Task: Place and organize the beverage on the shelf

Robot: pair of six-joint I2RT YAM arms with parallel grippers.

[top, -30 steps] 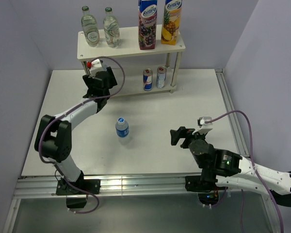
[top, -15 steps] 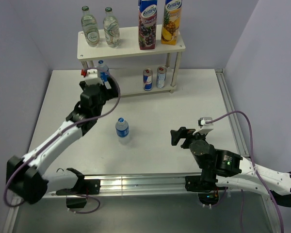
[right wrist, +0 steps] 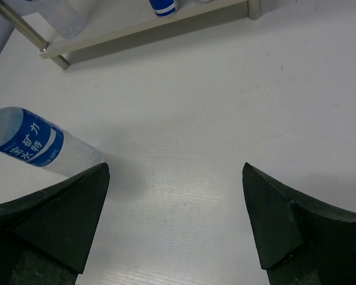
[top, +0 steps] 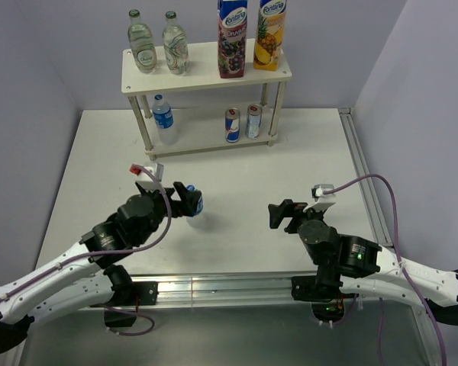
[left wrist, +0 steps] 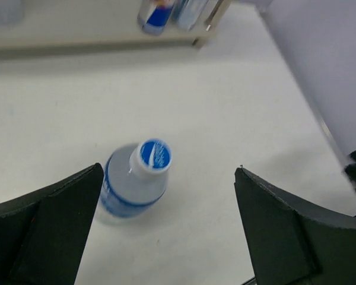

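A small water bottle [top: 198, 207] with a blue cap and label stands upright on the table. My left gripper [top: 185, 200] hovers right at it, open; in the left wrist view the water bottle [left wrist: 133, 181] sits close to the left finger, with nothing held in the left gripper [left wrist: 168, 171]. The cream two-tier shelf [top: 206, 79] stands at the back. Its top holds two glass bottles [top: 143, 41] and two juice cartons [top: 233, 38]. Its lower board holds a water bottle [top: 163, 119] and two cans [top: 233, 124]. My right gripper [top: 282, 214] is open and empty, right of the standing bottle.
White walls close the table on the left, back and right. A metal rail [top: 214, 286] runs along the near edge. In the right wrist view the right gripper [right wrist: 175, 166] faces bare table, with the water bottle [right wrist: 32, 145] at far left and the shelf's lower board [right wrist: 166, 28] beyond.
My left arm has drawn back from the shelf, leaving a water bottle on the lower board, and moved toward the bottle on the table. The right arm has not moved.
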